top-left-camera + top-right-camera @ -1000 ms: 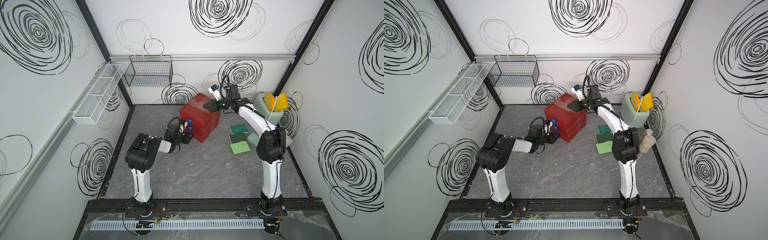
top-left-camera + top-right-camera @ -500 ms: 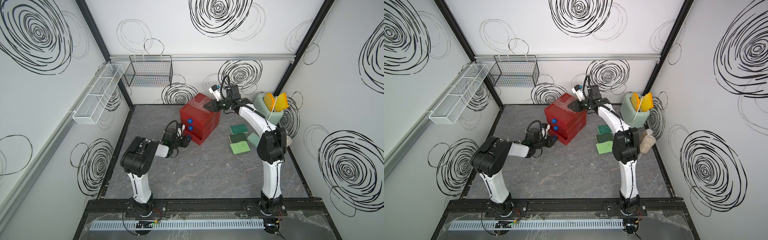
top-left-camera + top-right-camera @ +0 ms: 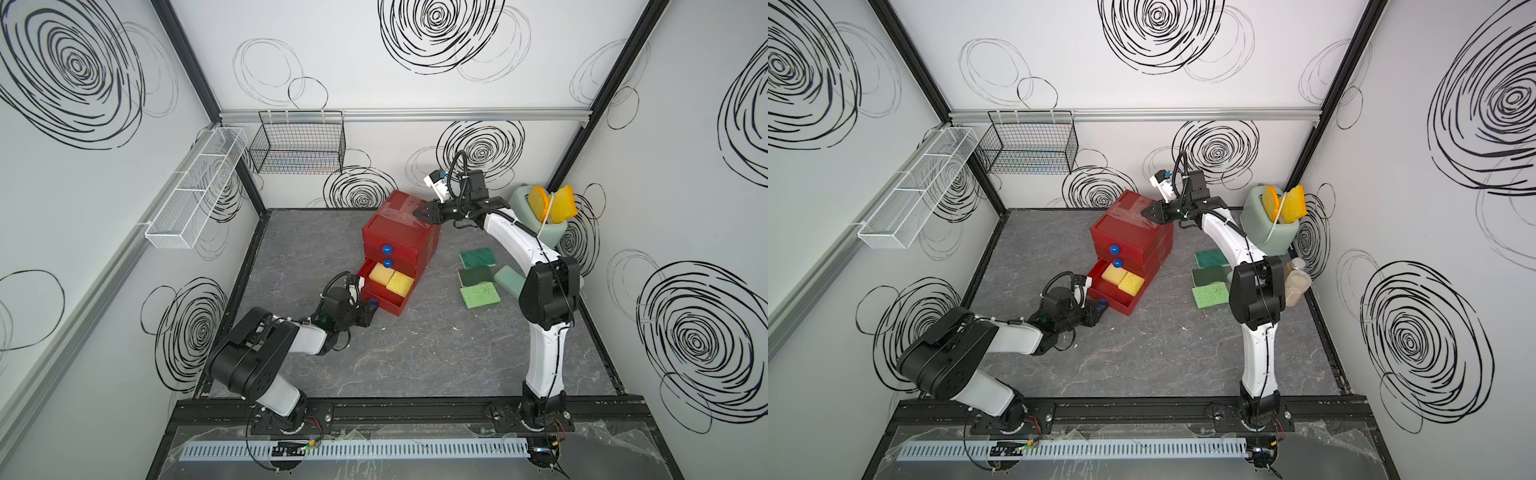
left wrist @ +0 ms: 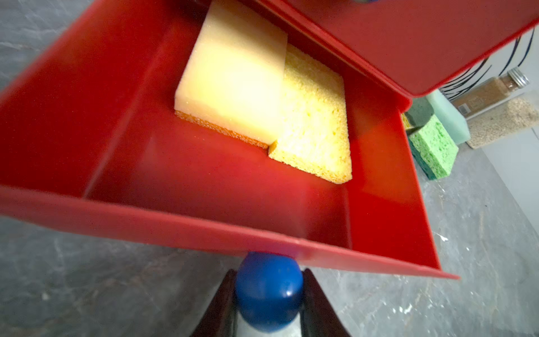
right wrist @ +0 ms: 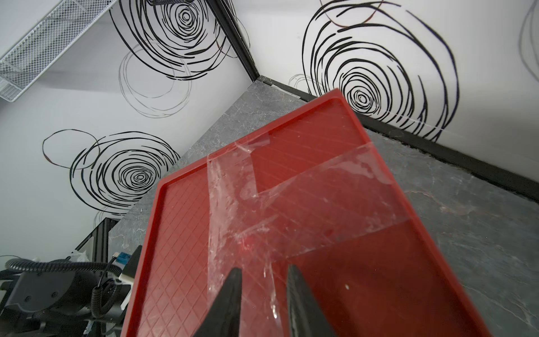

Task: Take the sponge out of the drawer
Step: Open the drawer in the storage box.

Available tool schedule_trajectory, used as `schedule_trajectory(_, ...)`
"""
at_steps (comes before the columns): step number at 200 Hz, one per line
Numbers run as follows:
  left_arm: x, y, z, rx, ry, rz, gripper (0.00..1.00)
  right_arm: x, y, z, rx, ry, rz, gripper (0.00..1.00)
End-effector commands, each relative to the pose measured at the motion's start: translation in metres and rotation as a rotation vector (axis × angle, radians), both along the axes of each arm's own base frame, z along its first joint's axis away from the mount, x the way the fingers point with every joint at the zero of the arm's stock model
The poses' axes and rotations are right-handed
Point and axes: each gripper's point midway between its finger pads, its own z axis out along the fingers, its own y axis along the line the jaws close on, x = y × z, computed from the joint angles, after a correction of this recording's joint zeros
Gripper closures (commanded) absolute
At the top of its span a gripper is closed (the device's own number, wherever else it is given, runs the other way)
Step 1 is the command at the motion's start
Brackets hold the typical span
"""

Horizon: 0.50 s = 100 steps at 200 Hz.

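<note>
The red drawer cabinet (image 3: 397, 232) stands near the back, and its bottom drawer (image 3: 386, 306) is pulled out. Two sponges lie in the drawer: a pale yellow sponge (image 3: 381, 273) with an orange underside (image 4: 233, 78), partly overlapping a porous yellow sponge (image 3: 400, 281) (image 4: 315, 131). My left gripper (image 4: 269, 272) is shut on the drawer's blue knob (image 4: 268, 294), low at the drawer front (image 3: 371, 308). My right gripper (image 5: 264, 270) rests on the cabinet's taped top (image 5: 180, 233), slightly open with nothing between its fingers (image 3: 415, 213).
Green sponges (image 3: 480, 296) (image 3: 477, 257) and a mint one (image 3: 508, 281) lie on the floor right of the cabinet. A mint holder (image 3: 555, 232) with orange sponges and a jar (image 3: 1296, 282) stand by the right wall. Wire baskets (image 3: 299, 143) (image 3: 195, 191) hang on the walls.
My left gripper has drawn back toward the front with the knob, sliding the bottom drawer out and uncovering the two sponges. The right arm has stayed on the cabinet top.
</note>
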Motion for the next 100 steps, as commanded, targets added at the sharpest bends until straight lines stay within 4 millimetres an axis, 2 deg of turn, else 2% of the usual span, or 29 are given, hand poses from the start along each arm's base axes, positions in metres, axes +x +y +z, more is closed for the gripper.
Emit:
schedule_trajectory(1, -0.003, -0.009, 0.013, -0.036, -0.031, 0.008, 0.81, -0.011, -0.008, -0.035, -0.064, 0.103, -0.005, 0.7)
schedule_trajectory(64, -0.026, -0.013, 0.007, -0.056, 0.006, -0.001, 0.79, -0.006, -0.014, -0.035, -0.078, 0.097, -0.025, 0.7)
schedule_trajectory(84, -0.032, -0.015, 0.006, -0.055, 0.012, -0.001, 0.68, -0.007, -0.013, -0.035, -0.08, 0.098, -0.025, 0.7)
schedule_trajectory(100, -0.033, -0.015, 0.005, -0.04, 0.009, 0.009, 0.54, -0.006, -0.014, -0.035, -0.079, 0.097, -0.026, 0.7)
